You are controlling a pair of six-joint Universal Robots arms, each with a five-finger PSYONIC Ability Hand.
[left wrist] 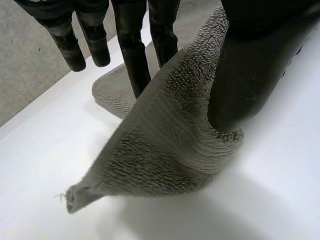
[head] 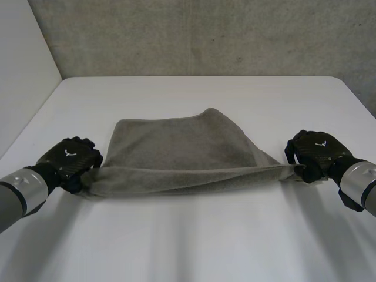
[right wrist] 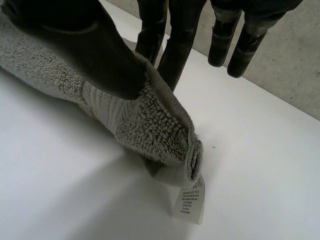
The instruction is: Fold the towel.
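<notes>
A grey towel [head: 182, 154] lies on the white table [head: 194, 235], its near edge pulled taut and lifted between my two hands. My left hand [head: 70, 160] holds the near left corner. In the left wrist view its thumb [left wrist: 250, 75] presses the towel [left wrist: 165, 145] against its fingers [left wrist: 135, 55]. My right hand [head: 314, 154] holds the near right corner. In the right wrist view its thumb [right wrist: 90, 50] pinches the towel [right wrist: 150, 125] against the fingers [right wrist: 172, 45], and a white care label [right wrist: 191, 200] hangs from that corner.
The table's far edge meets a grey wall [head: 205, 35]. A pale wall [head: 23, 64] stands at the left. White tabletop stretches in front of the towel's near edge and on both sides of it.
</notes>
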